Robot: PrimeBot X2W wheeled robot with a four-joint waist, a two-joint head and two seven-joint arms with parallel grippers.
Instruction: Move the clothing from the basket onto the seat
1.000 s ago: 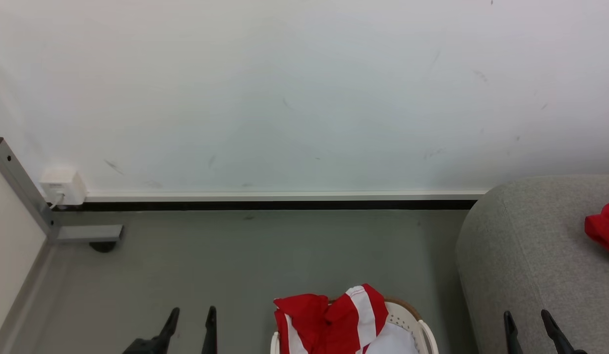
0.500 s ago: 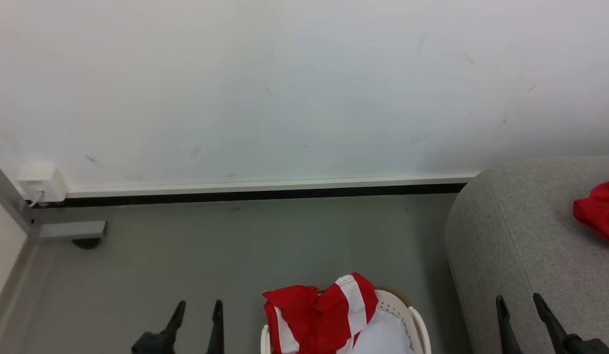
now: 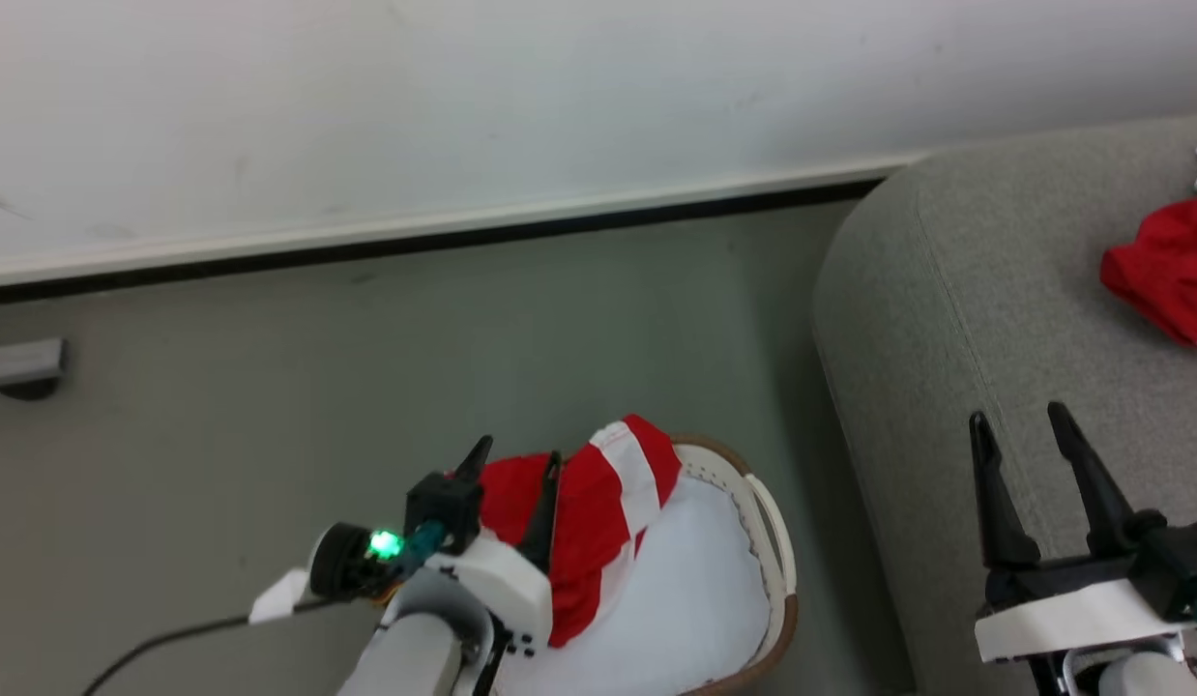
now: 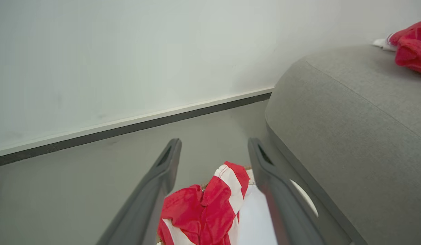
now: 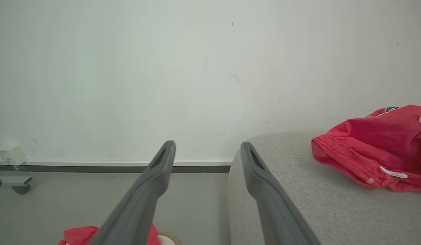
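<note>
Basket [image 3: 774, 551] on grey floor [image 3: 270, 406], oval, cream walls, brown rim. Red-and-white striped garment [image 3: 608, 498] bunched in the basket's far-left part, heaped above the rim there, one striped fold standing highest. White pad [image 3: 690, 599] fills the rest of the basket, garment lying on it. Left gripper [image 3: 518, 450] above the basket's left edge, fingers spread wide, pointing toward its far side. In the left wrist view the garment sits below and between the two fingers, nothing pinched. Cannot tell if the fingers touch the cloth. Green light [image 3: 384, 544] lit on the left wrist, just left of the basket. Sofa [image 3: 947, 319] right of the basket and close, rounded corner nearest it, narrow strip of floor between. Right gripper [image 3: 1016, 414] right of the basket, over the sofa's front part, fingers spread, empty, clear of any cloth. Second red garment [image 3: 1159, 266] crumpled on the sofa top, well right of the basket and beyond the right gripper, lettering partly visible in the right wrist view. White wall [image 3: 463, 97] with dark skirting [image 3: 463, 240] behind the basket
</note>
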